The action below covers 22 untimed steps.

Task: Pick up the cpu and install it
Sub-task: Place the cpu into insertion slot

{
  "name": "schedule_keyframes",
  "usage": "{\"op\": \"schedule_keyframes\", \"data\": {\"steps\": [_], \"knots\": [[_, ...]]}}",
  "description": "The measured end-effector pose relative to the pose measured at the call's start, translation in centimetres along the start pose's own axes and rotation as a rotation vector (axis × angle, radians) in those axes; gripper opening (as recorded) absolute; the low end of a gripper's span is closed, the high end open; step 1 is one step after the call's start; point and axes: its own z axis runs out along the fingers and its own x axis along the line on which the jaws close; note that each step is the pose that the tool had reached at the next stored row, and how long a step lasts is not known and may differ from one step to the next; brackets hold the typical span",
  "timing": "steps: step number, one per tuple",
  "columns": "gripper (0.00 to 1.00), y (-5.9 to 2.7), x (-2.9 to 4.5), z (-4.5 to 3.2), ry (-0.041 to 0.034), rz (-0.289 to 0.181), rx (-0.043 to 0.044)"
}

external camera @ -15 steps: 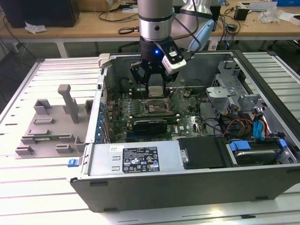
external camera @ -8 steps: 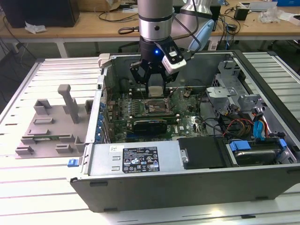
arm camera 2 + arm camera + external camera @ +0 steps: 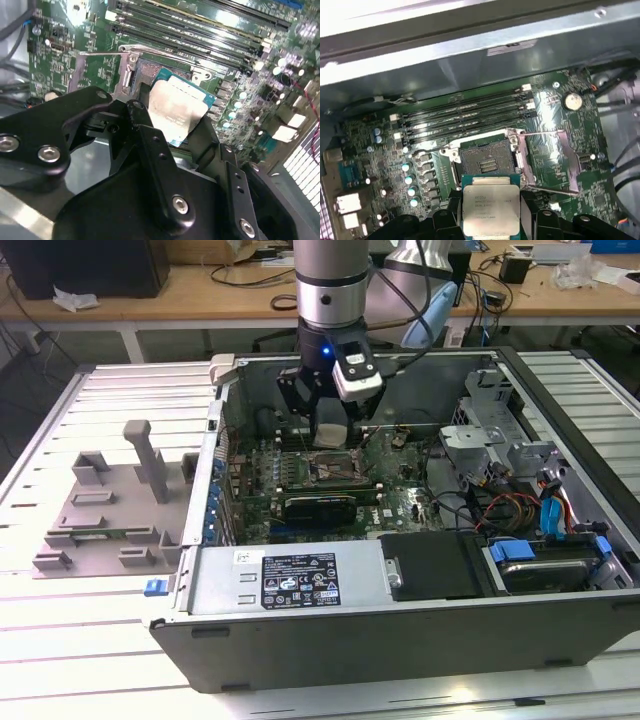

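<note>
- The cpu [image 3: 491,205] is gripped between the jaws of the gripper [image 3: 491,220], near the open socket [image 3: 486,160].
- If lowered crooked, the socket could be hurt; if let go early, the cpu could be dropped.

The exterior view looks down at a slant on the open computer case [image 3: 300,585], which fills the middle of the frame, with the arm [image 3: 330,280] at upper centre. Both wrist views hang close over the motherboard [image 3: 560,125], looking down past the gripper [image 3: 175,125] from different angles. They share the socket [image 3: 485,157] and the cpu [image 3: 490,207].
</note>
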Motion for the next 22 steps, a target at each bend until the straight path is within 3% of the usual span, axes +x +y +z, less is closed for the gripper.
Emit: {"op": "schedule_keyframes", "data": {"steps": [5, 15, 22], "knots": [[0.55, 0.00, 0.00, 0.01, -0.0005, 0.168, 0.0052], [0.55, 0.00, 0.00, 0.03, -0.0010, 0.356, 0.0109], [0.55, 0.00, 0.00, 0.05, -0.0015, 0.530, 0.0162]]}}
